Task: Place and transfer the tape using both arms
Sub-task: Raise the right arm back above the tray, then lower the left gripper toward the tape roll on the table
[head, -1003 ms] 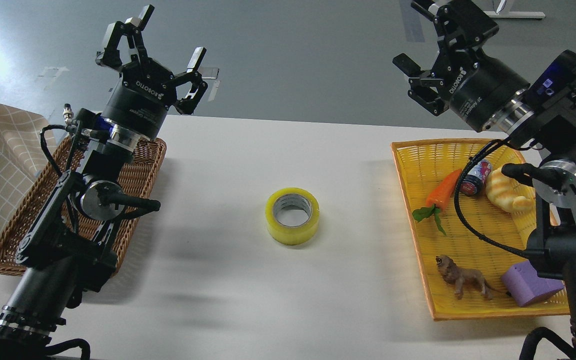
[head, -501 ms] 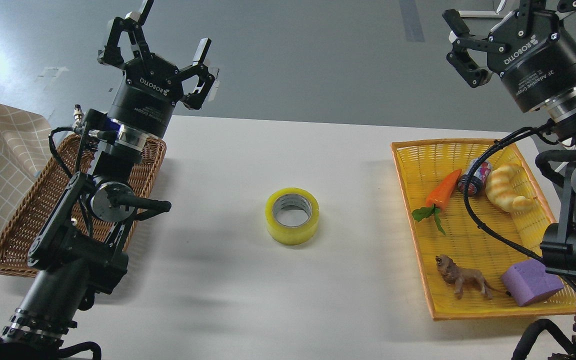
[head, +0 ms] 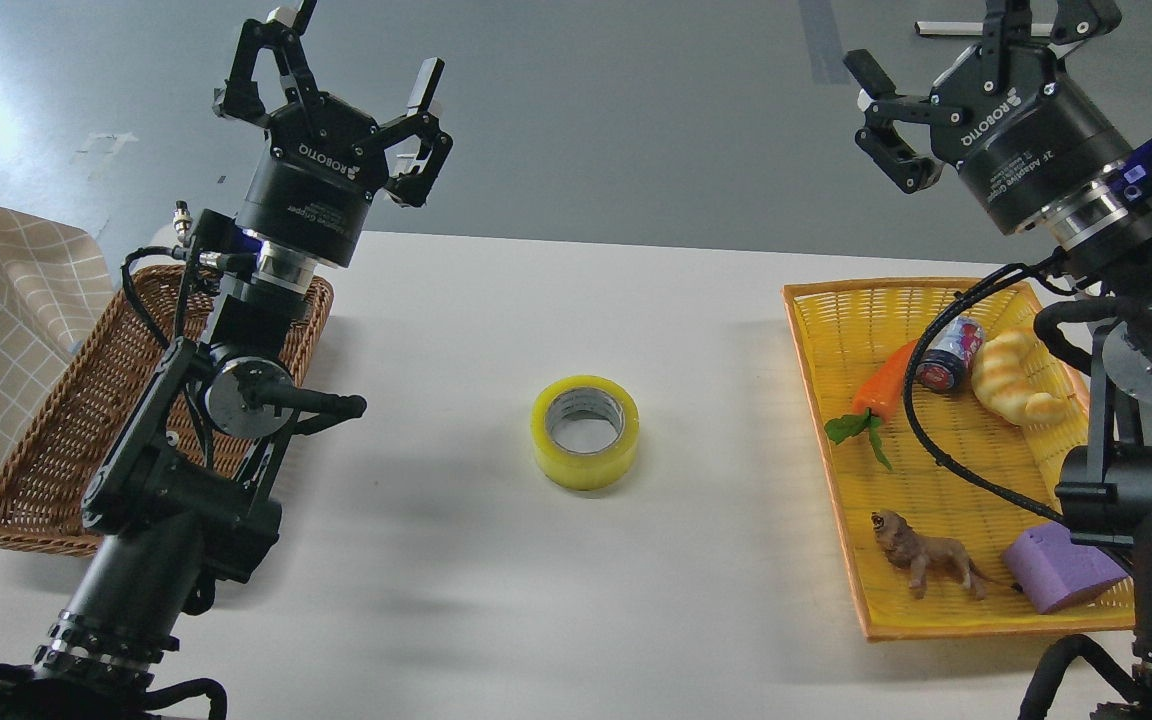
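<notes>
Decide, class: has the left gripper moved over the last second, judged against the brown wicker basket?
Yes. The left gripper has shifted right and farther up the view, away from the brown wicker basket, which stayed put.

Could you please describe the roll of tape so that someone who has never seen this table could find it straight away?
Start at the white table between the brown wicker basket and the yellow tray. The tape lies alone in the middle, flat, hole upward. It is the only ring there: translucent yellow around a grey-white core.
</notes>
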You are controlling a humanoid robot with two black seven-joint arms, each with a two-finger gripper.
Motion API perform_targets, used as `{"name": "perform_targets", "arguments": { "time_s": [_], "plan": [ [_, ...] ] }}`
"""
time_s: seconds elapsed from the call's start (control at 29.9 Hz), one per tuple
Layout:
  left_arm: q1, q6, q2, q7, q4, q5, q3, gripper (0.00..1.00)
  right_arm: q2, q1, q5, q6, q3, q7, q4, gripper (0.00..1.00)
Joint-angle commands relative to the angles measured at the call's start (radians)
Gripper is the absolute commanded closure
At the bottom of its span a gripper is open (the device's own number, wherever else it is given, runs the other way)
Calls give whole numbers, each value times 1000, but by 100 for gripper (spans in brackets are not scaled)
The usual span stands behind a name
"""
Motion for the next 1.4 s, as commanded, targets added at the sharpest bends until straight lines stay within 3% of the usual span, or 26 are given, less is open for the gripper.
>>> {"name": "perform_targets", "arguments": {
  "time_s": [0.0,0.23,0.33,0.43,0.77,0.9,1.04,1.17,1.27,1.37],
  "plan": [
    [0,43,5,8,0,7,7,2,0,20,-2,7,-3,1,-28,0],
    [2,108,148,0,-37,55,34,2,0,57,-43,8,-27,1,-42,0],
    [3,99,168,-6,-63,58,57,2,0,63,-101,7,-41,4,-54,0],
    [17,106,150,-8,-118,69,56,2,0,52,-103,8,-47,30,-49,0],
    [25,130,144,-9,-154,236,66,2,0,52,-103,7,-49,32,-45,0],
    [-13,268,144,2,-151,539,126,2,0,34,-102,7,-50,32,-40,0],
    [-47,352,165,3,-151,766,234,2,0,32,-103,7,-52,32,-40,0],
    [-50,385,168,3,-142,911,257,2,0,32,-103,7,-53,32,-40,0],
    [-38,406,165,5,-137,1229,322,2,0,17,-103,7,-56,32,-39,0],
    [-37,421,154,9,-117,1378,364,2,0,9,-103,7,-58,32,-40,0]
  ]
}}
